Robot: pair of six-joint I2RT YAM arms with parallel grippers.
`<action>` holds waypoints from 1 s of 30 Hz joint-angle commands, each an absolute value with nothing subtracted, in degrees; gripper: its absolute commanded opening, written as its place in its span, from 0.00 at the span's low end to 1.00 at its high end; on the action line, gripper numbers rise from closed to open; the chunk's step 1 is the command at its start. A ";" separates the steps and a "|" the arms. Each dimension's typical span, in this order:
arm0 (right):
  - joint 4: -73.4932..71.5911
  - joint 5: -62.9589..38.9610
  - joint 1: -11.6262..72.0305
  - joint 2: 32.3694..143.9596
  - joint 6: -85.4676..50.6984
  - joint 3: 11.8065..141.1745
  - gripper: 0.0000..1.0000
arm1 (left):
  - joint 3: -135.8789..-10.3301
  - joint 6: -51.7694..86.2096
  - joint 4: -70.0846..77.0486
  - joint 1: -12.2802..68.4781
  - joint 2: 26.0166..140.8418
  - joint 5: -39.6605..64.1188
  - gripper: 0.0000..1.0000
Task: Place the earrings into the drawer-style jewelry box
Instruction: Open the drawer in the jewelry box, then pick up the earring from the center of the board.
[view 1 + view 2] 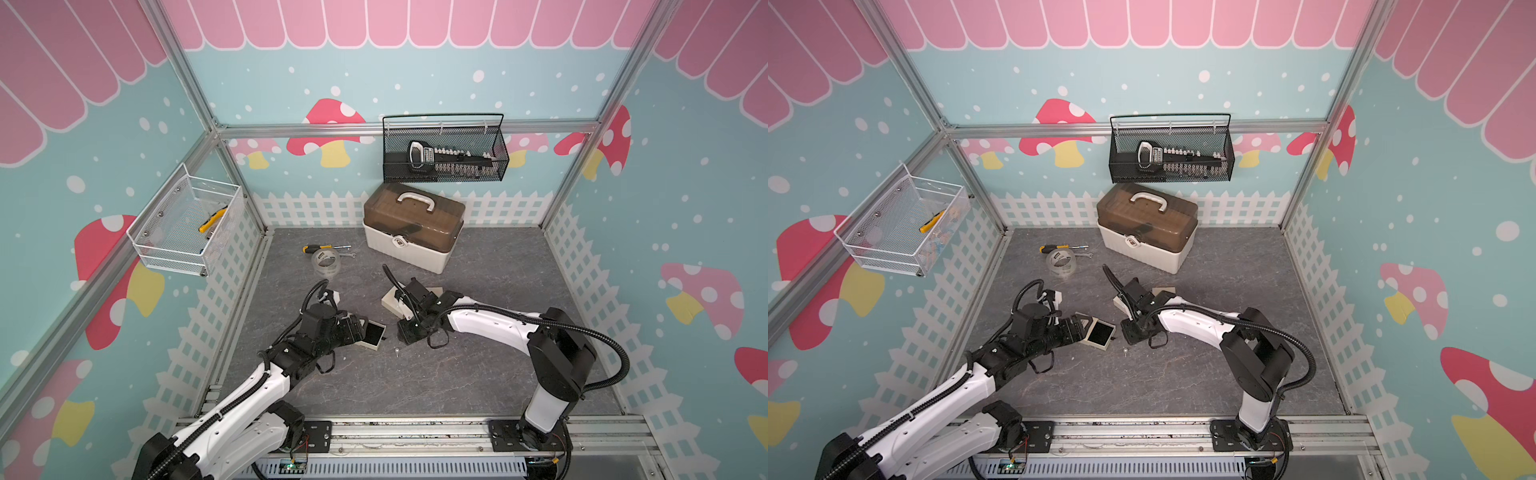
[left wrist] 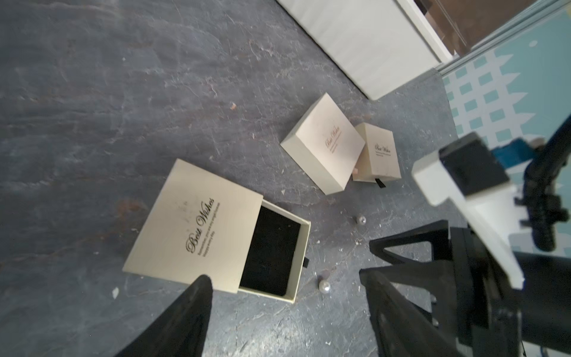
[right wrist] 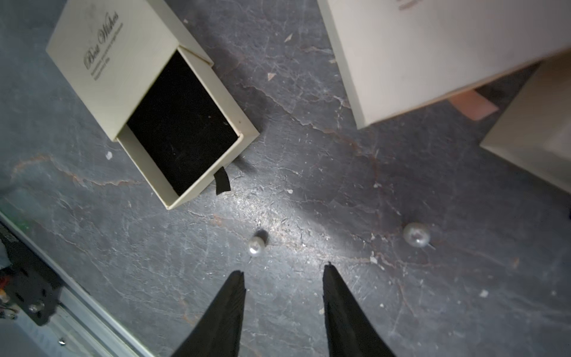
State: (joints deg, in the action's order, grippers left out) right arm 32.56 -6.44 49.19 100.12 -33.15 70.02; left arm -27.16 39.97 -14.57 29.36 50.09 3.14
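The drawer-style jewelry box (image 2: 191, 222) is cream, printed "Best Wishes". Its black-lined drawer (image 3: 182, 123) is slid out and holds nothing. It lies at mid-table in both top views (image 1: 372, 335) (image 1: 1100, 332). Two pearl earrings lie on the grey table beside it, one near the drawer's corner (image 2: 324, 286) (image 3: 256, 245), the other farther off (image 2: 361, 220) (image 3: 416, 235). My left gripper (image 2: 284, 276) is open just off the box's edge, holding nothing. My right gripper (image 3: 283, 270) is open and empty, its tips a short way from the nearer earring.
Two shut cream boxes (image 2: 324, 145) (image 2: 378, 151) lie under my right wrist (image 1: 417, 305). Behind them stand a white toolbox with a brown lid (image 1: 413, 232), a clear tape roll (image 1: 326, 262) and a screwdriver (image 1: 318, 248). Mesh baskets hang on the back wall (image 1: 444, 149) and the left wall (image 1: 187, 220).
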 commanded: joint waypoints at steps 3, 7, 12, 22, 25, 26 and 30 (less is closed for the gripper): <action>39.59 -2.33 52.93 101.56 -35.63 74.85 0.51 | -20.44 47.72 -9.06 30.81 45.79 4.68 0.79; 45.10 2.01 55.00 104.33 -32.90 79.80 0.58 | -17.62 48.47 -6.16 30.81 45.50 7.85 0.80; 46.00 -1.00 55.19 106.40 -34.84 82.14 0.61 | -15.56 50.10 -0.91 30.77 47.65 12.34 0.80; 53.25 -1.55 55.42 112.10 -41.21 88.89 0.37 | -11.55 53.12 7.86 26.15 50.61 19.77 0.77; 57.77 -1.08 54.95 115.20 -44.47 92.16 0.30 | -11.08 52.87 7.98 24.38 50.21 21.45 0.77; 58.37 -1.76 54.72 115.90 -45.17 92.73 0.29 | -11.09 52.74 7.76 24.21 50.19 21.74 0.77; 58.88 -3.48 53.97 117.87 -46.32 94.03 0.32 | -10.99 52.26 8.08 24.17 50.70 23.06 0.76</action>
State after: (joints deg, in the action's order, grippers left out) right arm 54.68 -2.44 54.65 116.55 -43.16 92.44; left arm -11.55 51.27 6.00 24.47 50.57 20.64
